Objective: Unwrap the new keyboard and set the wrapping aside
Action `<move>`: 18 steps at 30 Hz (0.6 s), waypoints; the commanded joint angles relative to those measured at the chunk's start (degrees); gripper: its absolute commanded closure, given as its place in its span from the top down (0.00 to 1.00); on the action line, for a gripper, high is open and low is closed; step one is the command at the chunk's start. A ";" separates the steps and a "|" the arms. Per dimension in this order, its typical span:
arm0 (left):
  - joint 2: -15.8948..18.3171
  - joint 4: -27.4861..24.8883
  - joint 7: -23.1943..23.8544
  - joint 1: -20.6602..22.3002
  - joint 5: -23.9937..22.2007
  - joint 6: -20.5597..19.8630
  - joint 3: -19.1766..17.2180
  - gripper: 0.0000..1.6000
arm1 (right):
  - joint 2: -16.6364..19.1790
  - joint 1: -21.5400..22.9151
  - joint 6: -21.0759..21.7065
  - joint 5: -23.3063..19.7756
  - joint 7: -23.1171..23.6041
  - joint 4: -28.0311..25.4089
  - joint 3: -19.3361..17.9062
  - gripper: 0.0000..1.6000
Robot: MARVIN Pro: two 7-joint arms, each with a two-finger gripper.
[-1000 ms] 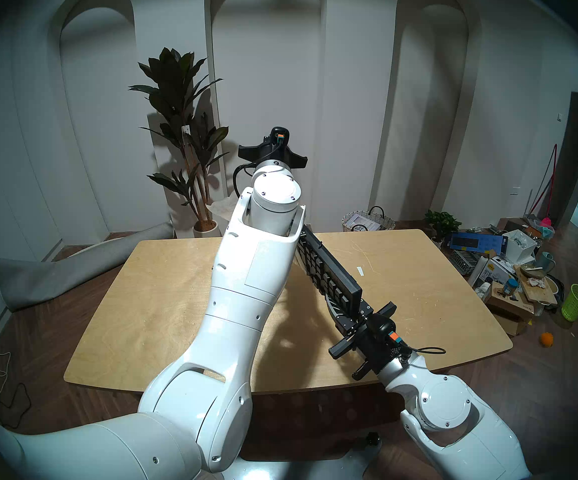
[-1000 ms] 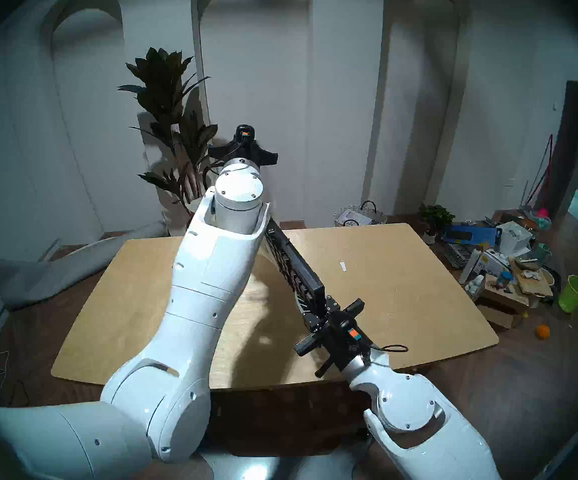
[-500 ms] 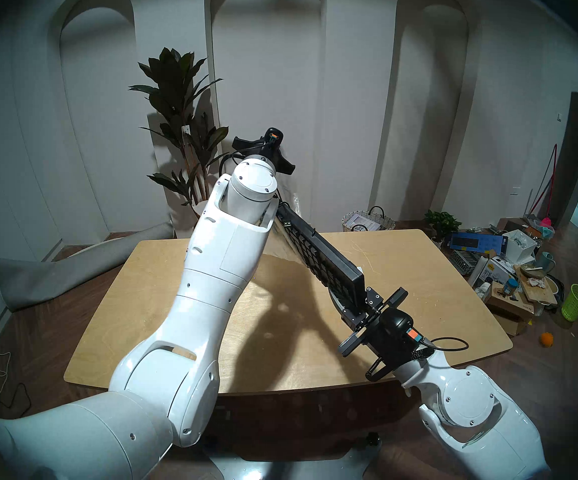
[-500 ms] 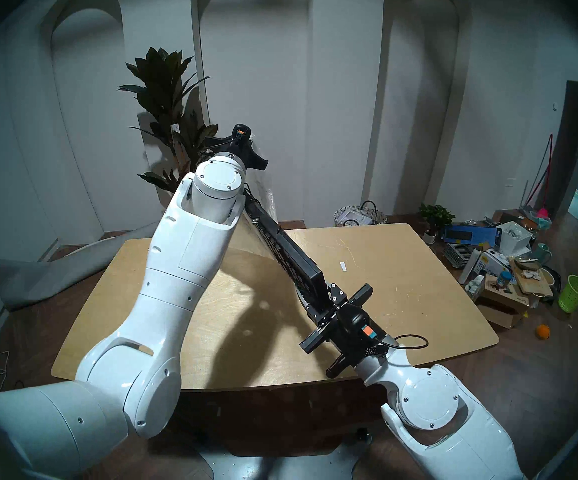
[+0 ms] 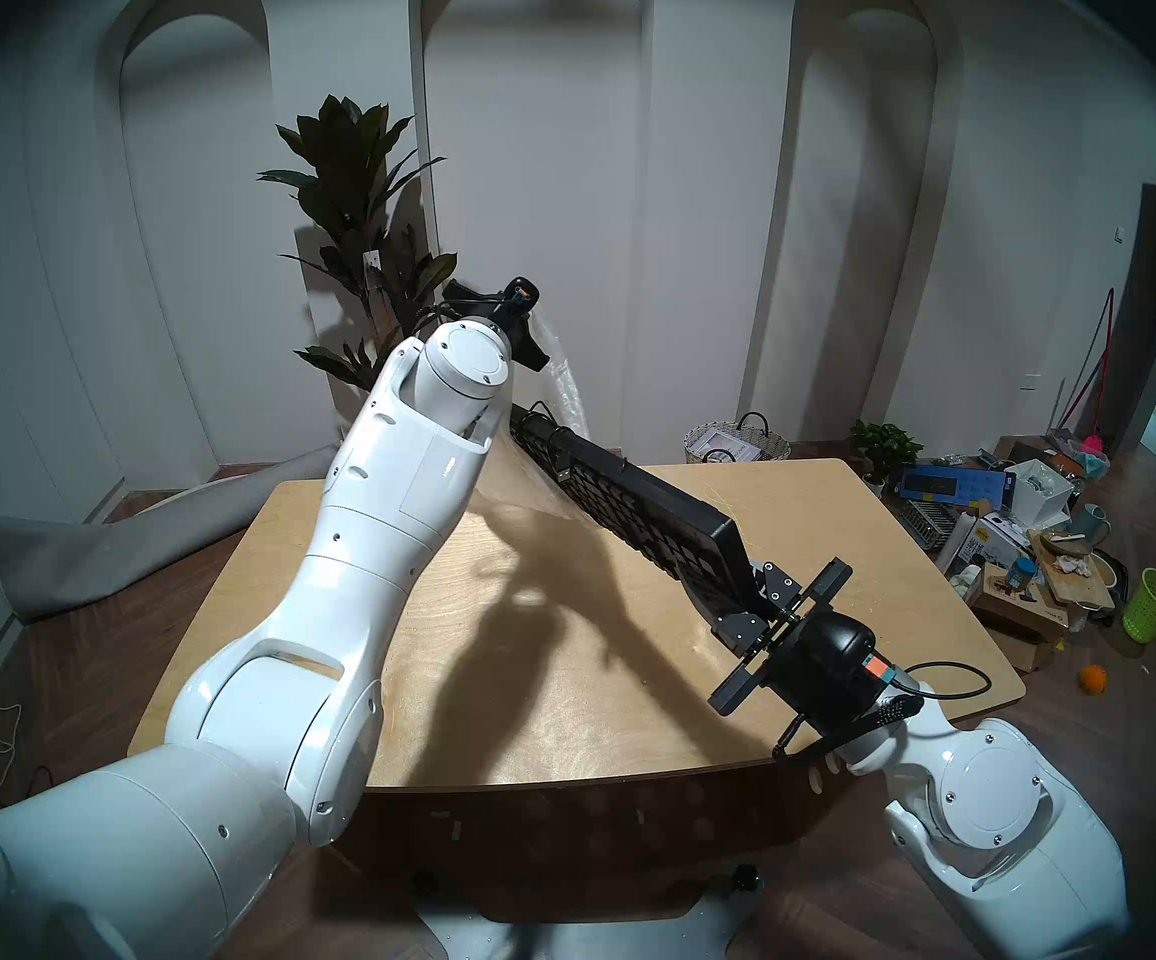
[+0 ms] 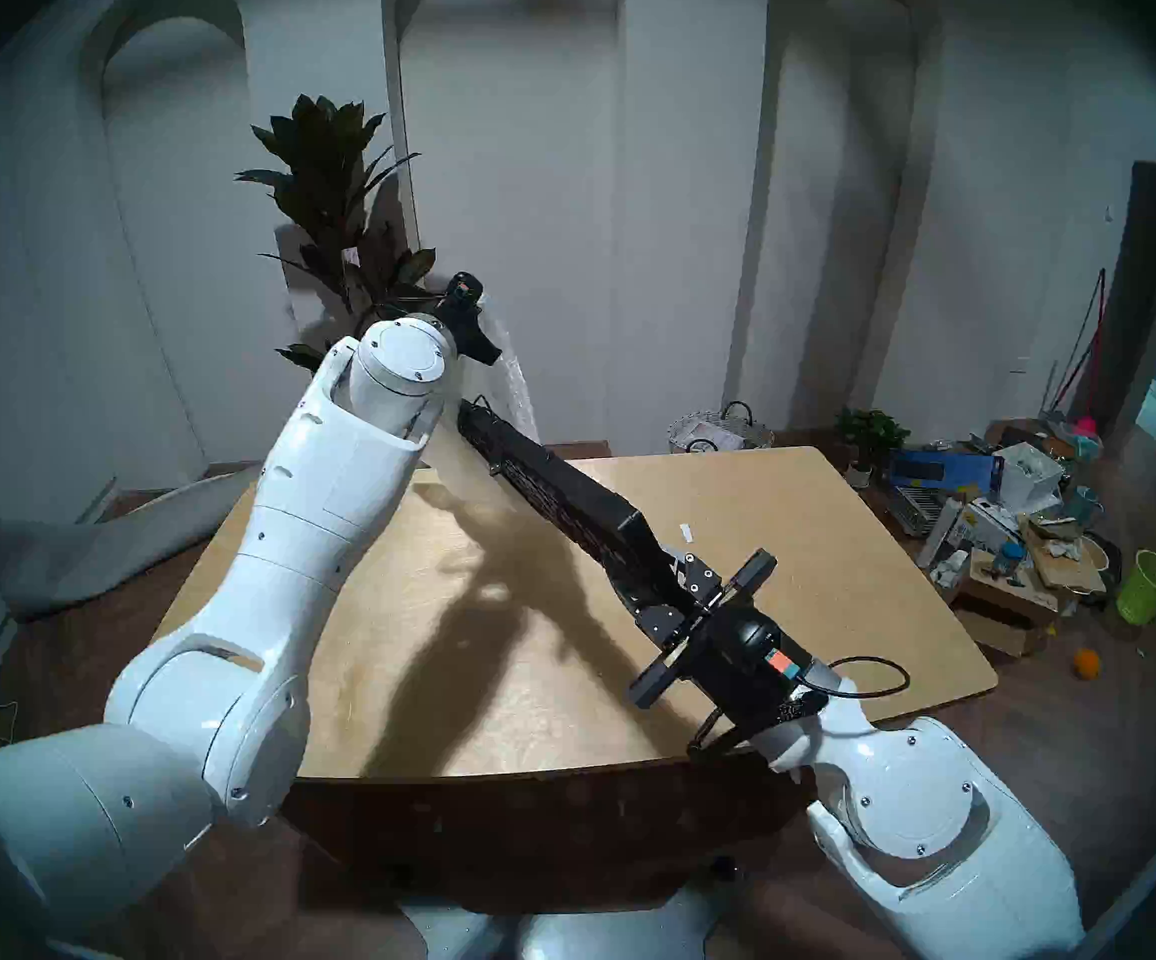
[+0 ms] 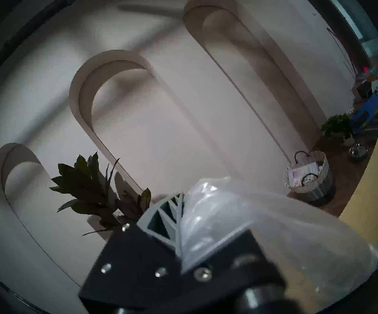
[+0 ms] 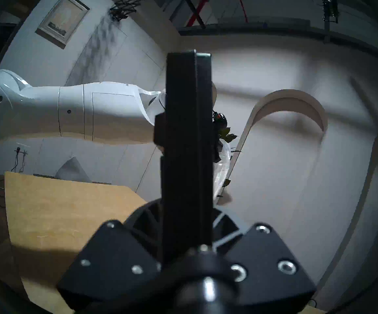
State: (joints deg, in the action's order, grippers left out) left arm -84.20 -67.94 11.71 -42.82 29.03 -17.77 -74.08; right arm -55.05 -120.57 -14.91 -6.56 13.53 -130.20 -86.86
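Above wooden table [image 5: 367, 661], frame centre: keyboard [image 5: 637, 515] is clamped endwise by right gripper [image 5: 745, 602] while wrapping [image 7: 240, 218], pinched in left gripper [image 7: 179, 227], is seemingly drawn clear.

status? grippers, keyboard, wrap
Right gripper shut on keyboard, held above table. Left gripper shut on wrapping. Path clear.

White walls [image 5: 700, 176] with three tall arched niches fill the upper frame, a leafy potted plant [image 5: 353, 196] standing left of centre. A pale wooden table [image 5: 803, 522] sits mid-frame on dark wood floor [image 5: 1081, 764]. Boxes, a wicker basket [image 5: 736, 446] and a green bin [image 5: 1151, 604] clutter the right side.
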 commanded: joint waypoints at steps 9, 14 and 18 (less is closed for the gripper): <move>4.69 9.36 3.75 9.73 5.73 4.19 3.37 0.00 | 1.67 -3.92 -2.87 -4.49 2.13 -7.08 -7.93 0.00; 5.81 12.17 4.21 11.67 7.03 5.06 3.66 0.00 | 1.71 -5.85 -2.60 -5.55 3.17 -7.77 -9.17 0.00; 6.82 14.57 4.65 13.60 7.87 5.49 3.62 0.00 | 1.58 -6.87 -2.56 -6.45 3.79 -8.49 -10.20 0.00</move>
State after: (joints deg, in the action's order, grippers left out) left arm -79.34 -55.37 16.55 -35.62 35.32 -13.56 -70.07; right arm -53.00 -125.77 -15.87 -10.91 17.39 -135.13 -94.88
